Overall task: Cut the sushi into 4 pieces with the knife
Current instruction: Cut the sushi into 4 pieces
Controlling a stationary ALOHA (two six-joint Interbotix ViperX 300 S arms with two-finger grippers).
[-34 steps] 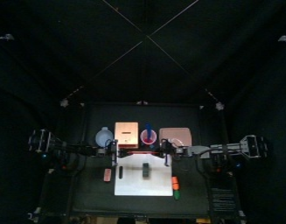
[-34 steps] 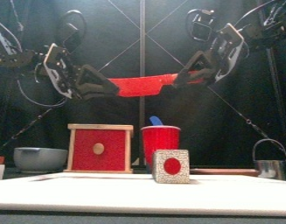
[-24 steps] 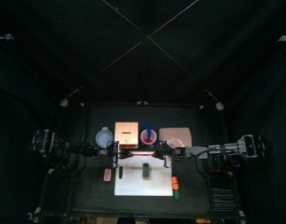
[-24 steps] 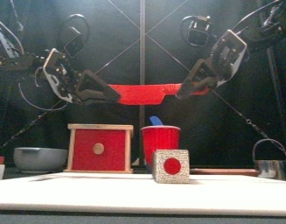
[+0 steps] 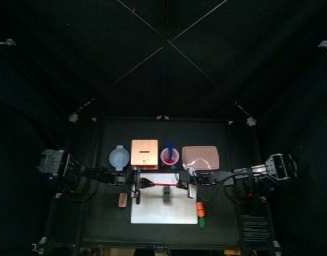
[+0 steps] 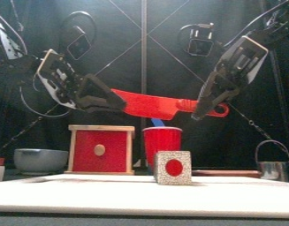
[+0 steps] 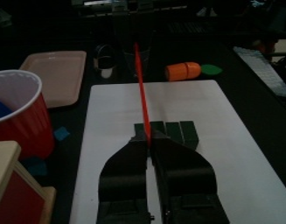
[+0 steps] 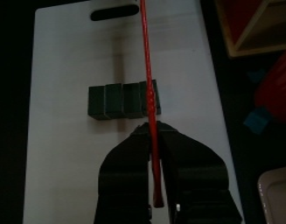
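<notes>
Now, stock by size, largest first:

- Tabletop: black, carries everything below.
- White cutting board: flat, centred by the tabletop's front edge.
- Row behind the board, toward the back edge, nothing touching it:
  - wooden box w/ red drawer front
  - pink tray, nearest the right edge
  - blue-grey bowl, nearest the left edge
  - red cup
- Left pincer: clamped on the knife's blade end.
- Right pincer: clamped on the handle end.
- Red knife: slung betw. both pincers, in the air over the board.
  - Change: 0.7 s and 0.5 s ago it hung level and higher. It is now tilted, handle end lower. Top view shows both pincers shifted toward the front edge.
  - Position: wrist views put the blade line across the roll, seemingly nearer one end than the middle. Front view shows clear air betw. blade and roll.
- Sushi roll: dark green blocks on the board's middle, one round end facing the front edge. Blocks are together and it has not moved.

Meaning: the carry looks finished and the descent started, w/ no cut made yet.
</notes>
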